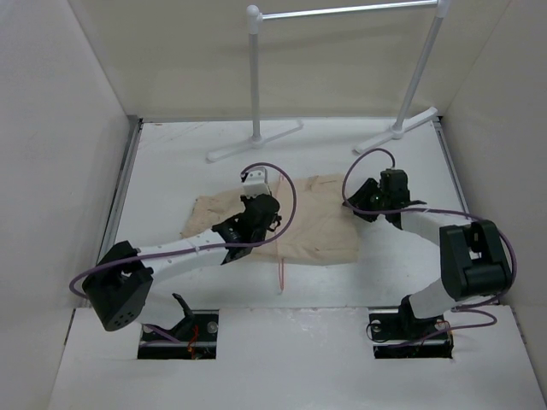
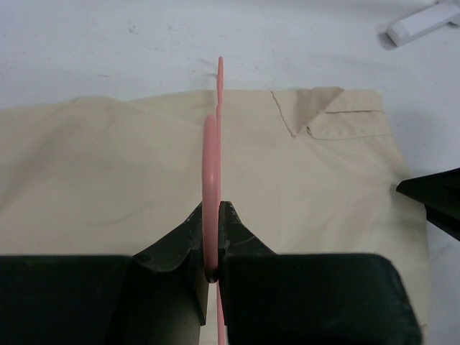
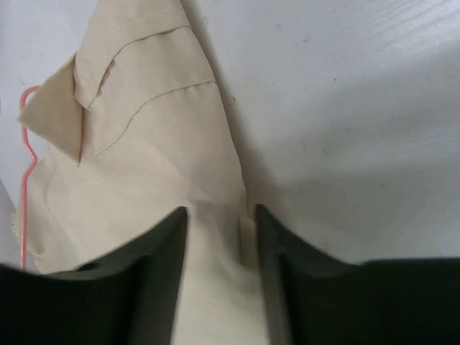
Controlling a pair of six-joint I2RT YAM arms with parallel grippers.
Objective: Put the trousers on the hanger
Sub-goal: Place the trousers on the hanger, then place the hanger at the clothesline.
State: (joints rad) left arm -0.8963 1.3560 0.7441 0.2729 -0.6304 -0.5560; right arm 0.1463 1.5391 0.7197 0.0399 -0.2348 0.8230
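Note:
The beige trousers lie folded flat in the middle of the table. My left gripper is over their left half, shut on the thin pink hanger, which stands edge-on between the fingers above the cloth. A pink wire end of the hanger sticks out below the trousers' near edge. My right gripper is at the trousers' right edge, partly open around a bunched fold of cloth that tents up into the jaws. The hanger's wire also shows in the right wrist view.
A white tubular garment rack with a silver top bar stands at the back of the table; one of its feet shows in the left wrist view. White walls close in the left, right and back sides.

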